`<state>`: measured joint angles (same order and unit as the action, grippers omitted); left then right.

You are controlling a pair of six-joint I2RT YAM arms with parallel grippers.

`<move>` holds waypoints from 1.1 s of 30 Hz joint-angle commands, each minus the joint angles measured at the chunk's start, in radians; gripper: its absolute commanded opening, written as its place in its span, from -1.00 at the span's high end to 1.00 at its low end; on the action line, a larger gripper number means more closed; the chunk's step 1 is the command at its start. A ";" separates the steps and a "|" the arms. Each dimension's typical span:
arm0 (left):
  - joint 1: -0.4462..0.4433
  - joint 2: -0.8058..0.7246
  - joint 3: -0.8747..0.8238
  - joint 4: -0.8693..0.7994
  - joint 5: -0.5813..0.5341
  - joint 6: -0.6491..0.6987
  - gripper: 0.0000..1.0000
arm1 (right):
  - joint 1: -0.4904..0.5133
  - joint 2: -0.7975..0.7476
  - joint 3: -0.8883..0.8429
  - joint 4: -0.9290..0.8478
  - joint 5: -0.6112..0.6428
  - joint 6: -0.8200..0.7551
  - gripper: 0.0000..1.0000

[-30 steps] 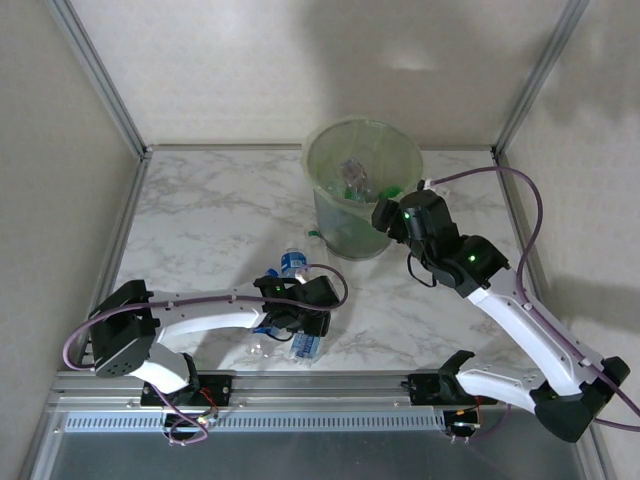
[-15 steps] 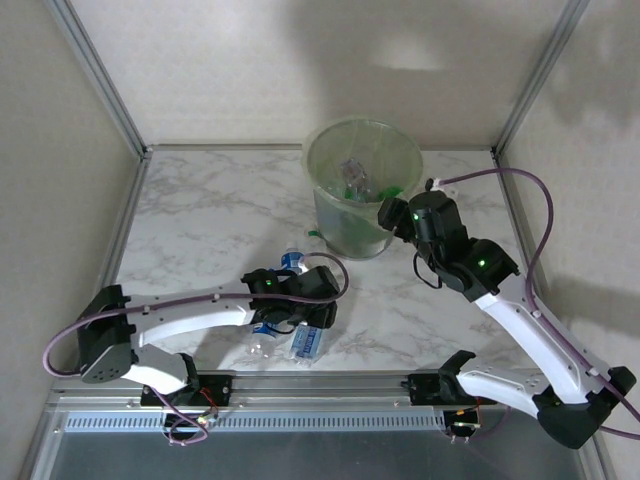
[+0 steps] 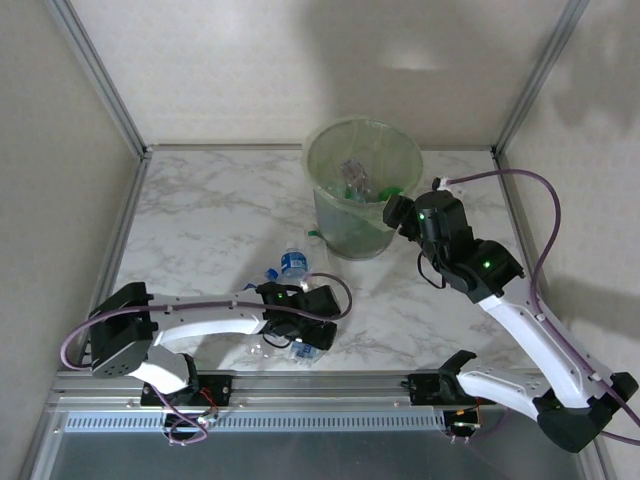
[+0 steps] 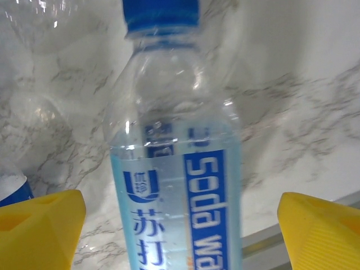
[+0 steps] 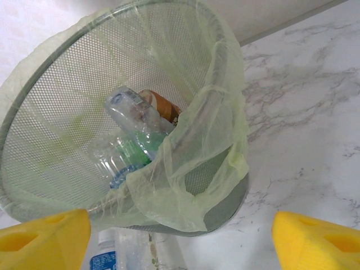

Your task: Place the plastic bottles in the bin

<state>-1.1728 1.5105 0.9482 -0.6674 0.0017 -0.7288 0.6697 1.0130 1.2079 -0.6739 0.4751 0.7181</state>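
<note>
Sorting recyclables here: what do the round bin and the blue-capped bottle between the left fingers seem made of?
The round bin looks like fine grey wire mesh, its grid visible through a thin, wrinkled pale-green plastic film liner draped over the rim. The blue-capped bottle looks like clear glossy plastic: see-through wall, bright highlights.

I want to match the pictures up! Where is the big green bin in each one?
Top external: the bin stands at the far middle of the marble table.
Right wrist: the bin spreads over the upper left, with bottles inside.
Left wrist: this view looks at a blue-labelled bottle close up.
Shared landmark: the marble table, seen in all three.
</note>
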 commanded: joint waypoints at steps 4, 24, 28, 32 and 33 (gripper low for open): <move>-0.007 0.043 -0.079 0.084 0.014 0.003 -0.69 | -0.013 -0.023 -0.008 -0.012 0.022 -0.008 -0.69; -0.002 -0.145 0.164 -0.058 -0.069 0.011 -0.18 | -0.041 -0.047 0.046 -0.063 0.074 -0.037 -0.66; 0.032 -0.163 0.338 -0.142 -0.115 0.047 -0.19 | -0.077 -0.065 0.074 -0.076 0.087 -0.055 -0.65; 0.122 -0.110 0.573 -0.186 -0.144 0.130 -0.16 | -0.112 -0.074 0.080 -0.071 0.064 -0.053 -0.61; 0.156 -0.086 0.629 -0.179 -0.143 0.147 -0.16 | -0.116 -0.075 0.079 -0.070 0.055 -0.049 -0.60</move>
<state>-1.0782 1.3880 1.4559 -0.7906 -0.0803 -0.6582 0.5671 0.9482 1.2610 -0.7300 0.5240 0.6800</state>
